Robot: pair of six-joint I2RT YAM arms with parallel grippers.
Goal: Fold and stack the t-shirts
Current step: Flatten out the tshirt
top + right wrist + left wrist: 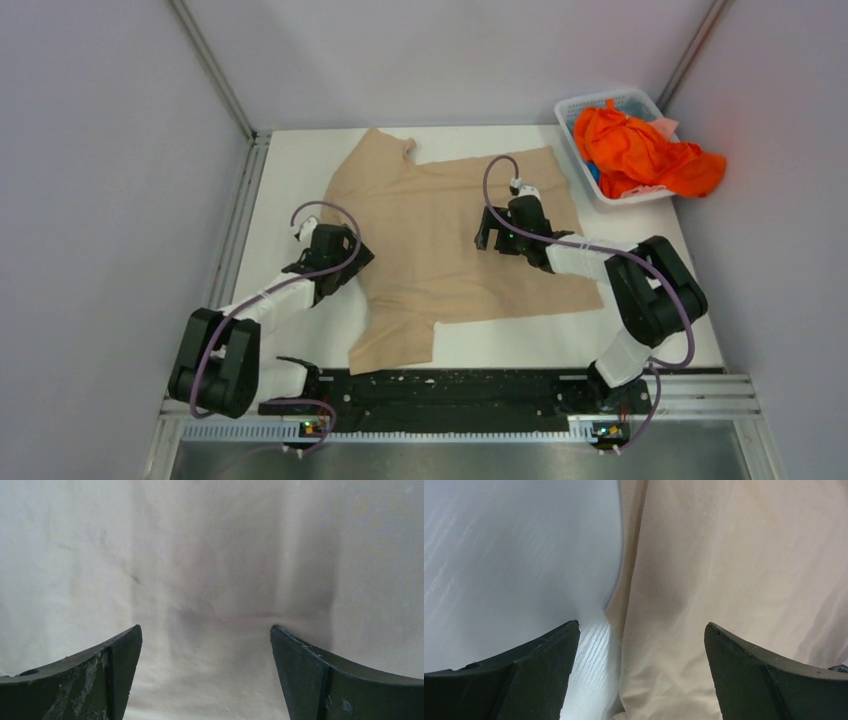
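soft beige t-shirt [450,230] flat, faintly creased, on white woodgrain table [300,160]; left gripper [641,624] and right gripper [206,626] spread wide; crumpled orange shirt [640,150] at two o'clock.

We see a white table [300,160] with a faint wood grain and, spread flat across its middle, a beige t-shirt [440,250]. One sleeve points to the far edge and the other to the near edge, where it reaches the black rail. Bare table shows to the left of the shirt and along the near side. At the far right corner stands a white basket [575,105], just beside the shirt's edge.
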